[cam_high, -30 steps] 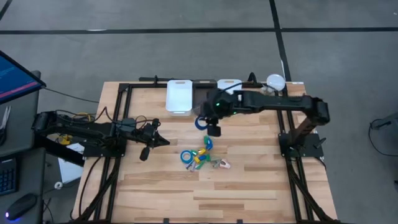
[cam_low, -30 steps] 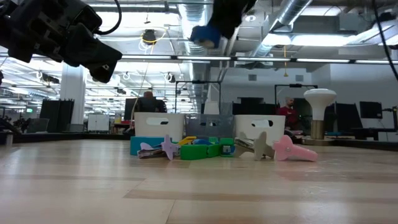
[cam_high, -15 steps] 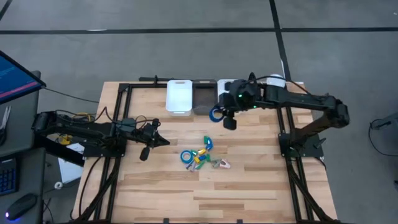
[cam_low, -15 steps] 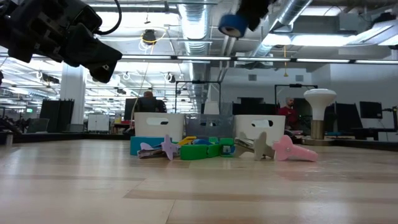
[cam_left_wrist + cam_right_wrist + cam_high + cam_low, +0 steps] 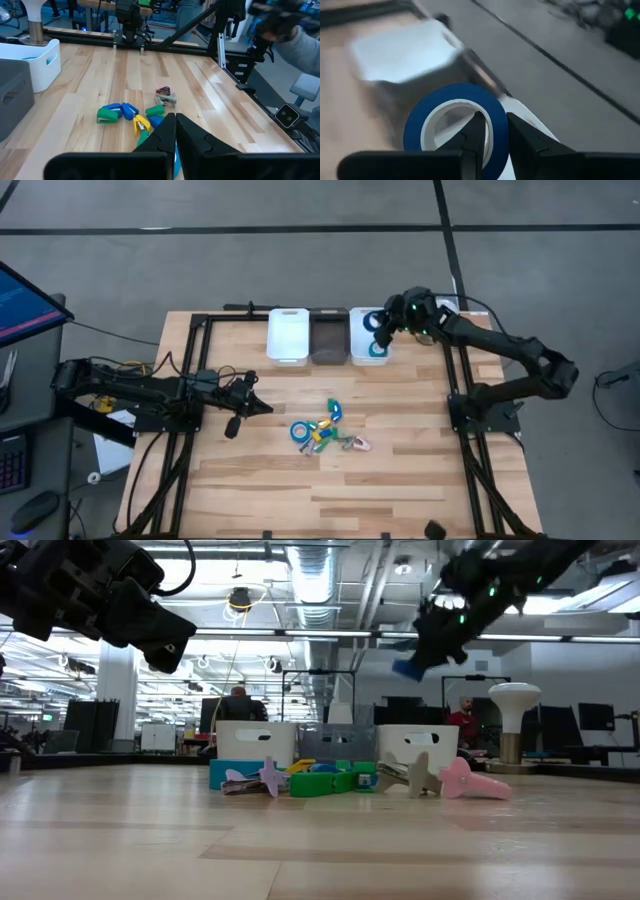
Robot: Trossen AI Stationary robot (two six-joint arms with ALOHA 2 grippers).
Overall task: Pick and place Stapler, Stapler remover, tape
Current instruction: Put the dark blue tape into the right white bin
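Observation:
My right gripper (image 5: 381, 325) is up above the right white bin (image 5: 356, 340) at the table's far edge, shut on a blue tape roll (image 5: 455, 125) that also shows in the low view (image 5: 408, 668). Another blue ring (image 5: 377, 350) lies inside that bin. A second tape roll (image 5: 299, 430) lies flat on the table in a pile with small green, yellow and blue staplers (image 5: 322, 430) and pink and purple staple removers (image 5: 462, 780). My left gripper (image 5: 240, 396) waits shut at the left, clear of the pile. My right gripper pinches the tape roll's wall (image 5: 496, 131), with one finger (image 5: 475, 137) inside the ring and the other (image 5: 522, 142) outside. The fingers slant downward, coming from the table's right. The roll is lifted clear, high above the bin, standing on edge in the fingers.
Three bins stand in a row at the far edge: white (image 5: 287, 335), grey (image 5: 328, 335) and the right white one. A white lamp (image 5: 513, 715) stands at the far right corner. Bare wood stretches along the near half of the table (image 5: 330, 490).
My right gripper has carried the tape roll from above the table's middle toward the far right, to a place over the right white bin. It has sunk somewhat and turned about on the way. The roll stays in the fingers, clear of everything.

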